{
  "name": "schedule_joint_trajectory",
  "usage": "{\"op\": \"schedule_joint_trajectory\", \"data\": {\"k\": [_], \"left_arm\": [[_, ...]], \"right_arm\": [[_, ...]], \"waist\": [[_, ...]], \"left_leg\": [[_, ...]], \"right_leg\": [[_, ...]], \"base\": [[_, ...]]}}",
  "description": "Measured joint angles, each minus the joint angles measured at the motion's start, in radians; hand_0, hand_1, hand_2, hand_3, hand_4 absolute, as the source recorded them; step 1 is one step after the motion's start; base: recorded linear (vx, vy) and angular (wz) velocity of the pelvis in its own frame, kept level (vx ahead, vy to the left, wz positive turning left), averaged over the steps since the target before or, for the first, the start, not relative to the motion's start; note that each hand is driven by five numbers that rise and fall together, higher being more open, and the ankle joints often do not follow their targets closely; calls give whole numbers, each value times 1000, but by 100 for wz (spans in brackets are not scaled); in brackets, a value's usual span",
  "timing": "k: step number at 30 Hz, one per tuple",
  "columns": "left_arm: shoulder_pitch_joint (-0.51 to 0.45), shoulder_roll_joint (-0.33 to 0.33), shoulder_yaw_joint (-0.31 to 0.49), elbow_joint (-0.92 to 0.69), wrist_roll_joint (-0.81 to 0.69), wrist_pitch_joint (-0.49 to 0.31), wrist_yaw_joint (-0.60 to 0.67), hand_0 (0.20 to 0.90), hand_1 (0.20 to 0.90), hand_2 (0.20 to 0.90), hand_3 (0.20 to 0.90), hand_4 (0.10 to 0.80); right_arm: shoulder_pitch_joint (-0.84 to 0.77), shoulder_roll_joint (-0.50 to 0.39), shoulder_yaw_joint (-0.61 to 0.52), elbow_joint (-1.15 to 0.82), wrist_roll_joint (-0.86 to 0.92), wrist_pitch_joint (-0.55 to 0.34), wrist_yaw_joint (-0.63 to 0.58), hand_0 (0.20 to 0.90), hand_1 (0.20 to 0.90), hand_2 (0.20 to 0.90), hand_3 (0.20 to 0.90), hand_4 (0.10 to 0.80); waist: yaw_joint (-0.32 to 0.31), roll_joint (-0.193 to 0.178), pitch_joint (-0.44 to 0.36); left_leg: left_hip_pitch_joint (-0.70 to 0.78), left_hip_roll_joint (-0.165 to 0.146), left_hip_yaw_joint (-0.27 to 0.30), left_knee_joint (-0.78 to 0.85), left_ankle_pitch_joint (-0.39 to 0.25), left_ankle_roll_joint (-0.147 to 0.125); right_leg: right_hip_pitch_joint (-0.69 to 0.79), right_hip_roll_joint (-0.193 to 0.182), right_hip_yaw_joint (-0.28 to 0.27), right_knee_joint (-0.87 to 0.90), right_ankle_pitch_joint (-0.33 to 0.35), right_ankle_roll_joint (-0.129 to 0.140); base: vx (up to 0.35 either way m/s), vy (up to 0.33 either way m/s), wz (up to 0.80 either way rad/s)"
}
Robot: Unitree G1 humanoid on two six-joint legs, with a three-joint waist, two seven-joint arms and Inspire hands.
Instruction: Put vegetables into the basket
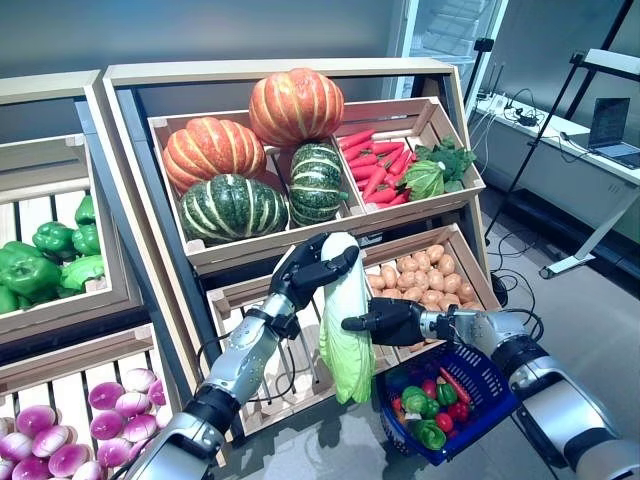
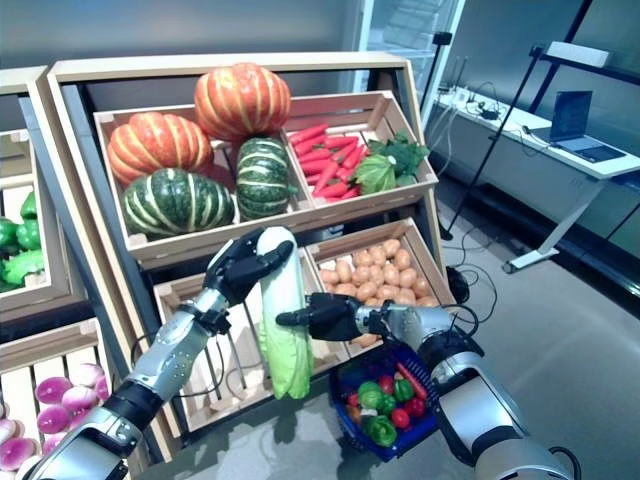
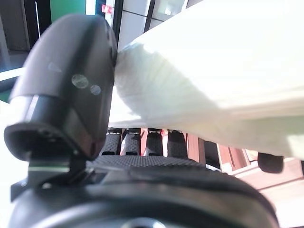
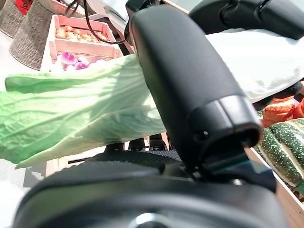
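Note:
A long napa cabbage hangs upright in front of the lower wooden crates, white stem up and green leaves down. My left hand is shut round its white top. My right hand comes in from the right at the cabbage's middle. In the right wrist view its thumb lies over the cabbage with the fingers beneath. A blue basket hangs under my right forearm, to the lower right of the cabbage. It holds green peppers and red vegetables.
The tilted shelf behind carries crates of pumpkins, carrots, leafy greens and potatoes. Green peppers and purple onions fill crates at the left. A desk with a laptop stands at the right.

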State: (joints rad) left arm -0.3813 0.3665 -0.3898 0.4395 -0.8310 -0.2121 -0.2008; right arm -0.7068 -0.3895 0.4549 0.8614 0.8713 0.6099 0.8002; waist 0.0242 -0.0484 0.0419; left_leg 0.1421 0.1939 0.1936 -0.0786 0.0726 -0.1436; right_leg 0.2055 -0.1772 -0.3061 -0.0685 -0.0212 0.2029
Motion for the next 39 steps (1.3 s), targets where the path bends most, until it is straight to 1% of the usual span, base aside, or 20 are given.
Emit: {"op": "schedule_joint_trajectory", "data": {"k": [1, 3, 6, 11, 15, 16, 17, 18, 21, 24, 25, 26, 28, 30, 32, 33, 35, 37, 39], "left_arm": [[1, 0, 0, 0, 0, 0, 2, 300, 300, 300, 300, 400], [1, 0, 0, 0, 0, 1, 8, 300, 300, 300, 300, 400], [1, 1, 3, 0, -7, 1, 19, 300, 300, 300, 300, 400], [1, 1, 20, 0, -50, 11, 42, 300, 300, 300, 300, 400], [1, 1, 26, -5, -61, 12, 43, 300, 300, 300, 300, 400], [1, 1, 27, -5, -62, 12, 43, 309, 309, 309, 309, 406], [1, 2, 29, -5, -64, 12, 43, 665, 665, 665, 665, 643], [1, 6, 29, -7, -65, 13, 43, 900, 900, 900, 900, 800], [1, 8, 30, -14, -66, 33, 42, 900, 900, 900, 900, 800], [5, 15, 31, -36, -64, 45, 43, 900, 900, 900, 900, 800], [6, 18, 31, -48, -55, 45, 43, 900, 900, 900, 900, 800], [6, 21, 33, -64, -13, 44, 44, 900, 900, 900, 900, 800], [6, 46, 25, -83, 95, 44, 44, 900, 900, 900, 900, 800], [6, 65, 25, -84, 176, 44, 62, 900, 900, 900, 900, 800], [7, 98, 26, -82, 237, 44, 73, 900, 900, 900, 900, 800], [8, 136, 28, -78, 280, 44, 81, 900, 900, 900, 900, 800], [16, 169, 49, -71, 312, 42, 85, 900, 900, 900, 900, 800], [21, 201, 82, -42, 329, 40, 90, 900, 900, 900, 900, 800], [21, 207, 107, -10, 330, 36, 103, 900, 900, 900, 900, 800]], "right_arm": [[0, 5, 0, 2, 1, 0, -6, 900, 900, 900, 900, 800], [0, 10, -1, 2, 3, -2, -16, 300, 300, 300, 300, 400], [0, 16, 0, 2, 16, -7, -29, 300, 300, 300, 300, 400], [0, 32, 12, -6, 39, -42, -47, 300, 300, 300, 300, 400], [0, 46, 14, -10, 62, -51, -92, 300, 300, 300, 300, 400], [0, 45, 19, -14, 71, -51, -100, 300, 300, 300, 300, 400], [2, 45, 21, -21, 77, -51, -108, 300, 300, 300, 300, 400], [8, 41, 21, -40, 79, -51, -121, 300, 300, 300, 300, 400], [10, 41, 20, -44, 79, -61, -154, 300, 300, 300, 300, 400], [20, 30, 20, -66, 79, -96, -209, 300, 300, 300, 300, 400], [22, 23, 20, -75, 79, -98, -220, 300, 300, 300, 300, 400], [27, 16, 17, -74, 79, -98, -234, 300, 300, 300, 300, 400], [44, 1, 1, -80, 79, -99, -251, 300, 300, 300, 300, 400], [80, -11, -44, -79, 79, -107, -291, 300, 300, 300, 300, 400], [116, -31, -76, -75, 80, -119, -315, 300, 300, 300, 300, 400], [154, -55, -110, -61, 80, -129, -327, 300, 300, 300, 300, 400], [195, -85, -140, -38, 79, -146, -343, 300, 300, 300, 300, 400], [248, -123, -178, 4, 74, -169, -347, 300, 300, 300, 300, 400], [270, -145, -180, 46, 67, -186, -351, 300, 300, 300, 300, 400]], "waist": [[1, 0, 0], [1, 0, 0], [1, 0, 0], [-3, 0, 0], [-3, 0, 0], [-3, 0, 0], [-4, 0, 0], [-4, 0, 0], [-5, 0, 0], [-6, 0, 0], [-6, 0, 0], [-6, -1, 0], [-8, 0, 0], [-8, 0, 0], [-8, 0, 0], [-9, 0, 0], [-11, 0, 0], [-10, 1, 1], [-15, 1, 1]], "left_leg": [[0, 0, 0, 0, 0, 0], [0, 0, -1, -1, 0, 0], [0, 0, -1, 0, 0, 0], [0, -1, -3, 0, 2, 2], [0, -1, -5, -1, 4, 2], [0, -1, -5, -1, 4, 3], [0, -1, -5, -1, 4, 3], [0, -1, -5, -1, 4, 3], [0, -1, -4, -1, 4, 3], [0, -1, 0, -4, 4, 3], [0, -1, 1, -5, 4, 3], [0, -1, 1, -5, 4, 3], [-1, -2, 4, -6, 4, 3], [-1, -2, 5, -8, 4, 2], [-2, -3, 6, -9, 4, 2], [-2, -3, 8, -9, 4, 2], [-5, -3, 12, -10, 4, 2], [-11, -3, 25, -10, 3, 2], [-11, -3, 33, -10, 3, 2]], "right_leg": [[0, 0, 0, 0, 0, 0], [0, 0, 0, 0, 0, 0], [1, 0, 0, 0, 0, 0], [2, 0, 0, 0, 0, 0], [3, 0, 2, 0, 0, 0], [3, 0, 2, 0, 0, 0], [2, 0, 2, 0, 0, 0], [2, 0, 3, -1, 0, 0], [1, 0, 4, -1, 0, 0], [-3, 0, 8, -1, 0, 0], [-3, 0, 9, -2, 0, 1], [-4, 0, 15, -2, 0, 1], [-6, 0, 24, -4, 0, 1], [-6, 0, 27, -9, 1, 2], [-6, 0, 28, -14, 2, 3], [-8, 0, 29, -15, 3, 3], [-18, 0, 35, -15, 3, 4], [-29, 0, 58, -15, 6, 4], [-35, 0, 67, -15, 9, 4]], "base": [[0, 0, 0], [0, 0, 0], [0, 0, 0], [0, 0, 0], [0, 0, 0], [0, 0, 0], [0, 0, 0], [0, 0, 0], [0, 0, 0], [11, -8, -1], [14, -33, -2], [2, -38, -1], [6, -41, -2], [9, -40, -2], [4, -36, -2], [11, -41, -3], [13, -40, -7], [9, -32, -16], [8, -24, -14]]}}
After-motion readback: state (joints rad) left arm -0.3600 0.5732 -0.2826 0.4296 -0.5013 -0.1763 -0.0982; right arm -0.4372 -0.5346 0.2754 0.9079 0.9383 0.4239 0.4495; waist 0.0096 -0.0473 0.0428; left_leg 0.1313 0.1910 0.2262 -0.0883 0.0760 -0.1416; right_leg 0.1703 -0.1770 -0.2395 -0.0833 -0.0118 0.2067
